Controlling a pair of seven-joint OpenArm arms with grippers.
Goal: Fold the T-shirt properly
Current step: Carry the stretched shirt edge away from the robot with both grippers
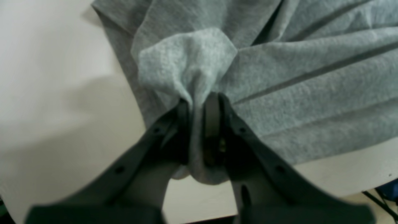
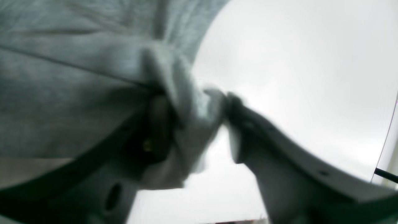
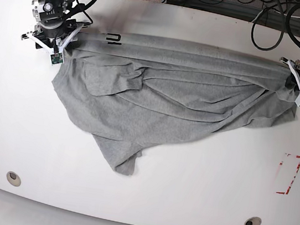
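White table (image 3: 144,195); T-shirt (image 3: 168,101) stretched left-right across upper frame btwn right gripper (image 3: 59,44) & left gripper (image 3: 298,88), left pinching one end, right opening at the other.

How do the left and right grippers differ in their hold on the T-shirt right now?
The left gripper pinches a puckered bunch at the T-shirt's end on the base view's right; the right gripper is opening at the opposite end, beside black lettering. The left wrist view is sharp, the right blurred. Only the left is shut on cloth stretched between them.
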